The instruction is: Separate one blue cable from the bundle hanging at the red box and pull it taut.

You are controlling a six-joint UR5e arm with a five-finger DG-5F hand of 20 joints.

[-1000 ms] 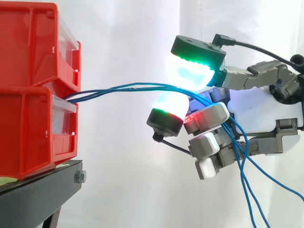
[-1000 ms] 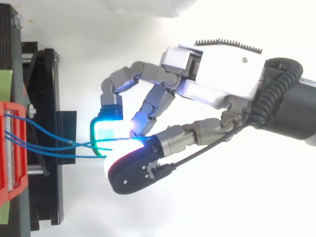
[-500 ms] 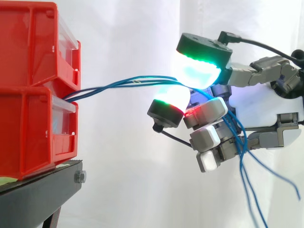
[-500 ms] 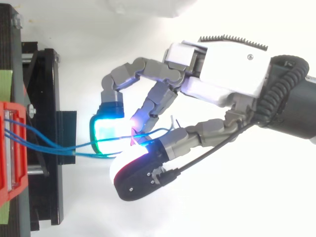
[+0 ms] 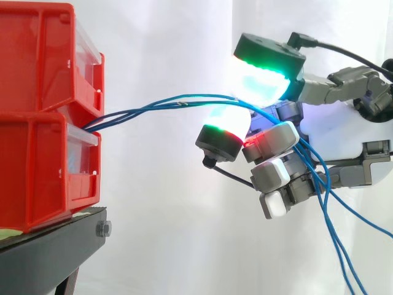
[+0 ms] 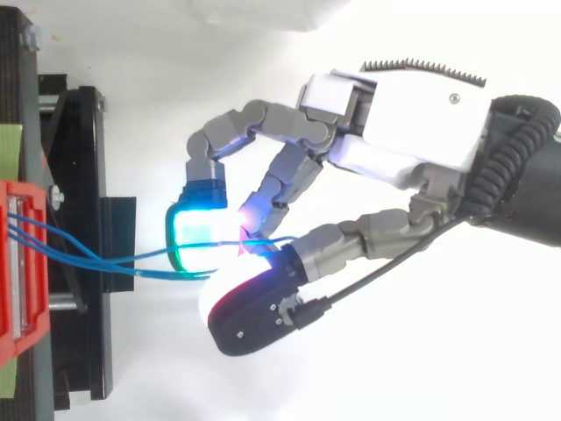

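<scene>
Several thin blue cables (image 5: 159,104) leave the gap between two stacked red bins (image 5: 43,123) and run right in a shallow arc to my hand (image 5: 334,135). The hand is curled round them: the cables pass between a large green-glowing pad (image 5: 264,77) above and a smaller pad (image 5: 224,126) below, then over the other curled fingers. Behind the fingers the loose ends (image 5: 338,246) hang down to the lower right. From above, the cables (image 6: 105,259) cross the gap from the bins (image 6: 22,263) and vanish between the glowing pads of the hand (image 6: 412,114).
The bins stand on a black stand (image 5: 49,252) at the left, with its frame (image 6: 74,175) reaching toward the hand. A white curtain hangs behind. The arm comes in from the right.
The hand has drifted a little to the right and upward, away from the bins, keeping its hold. The cable span has lifted and lengthened slightly, and the hanging ends have swung.
</scene>
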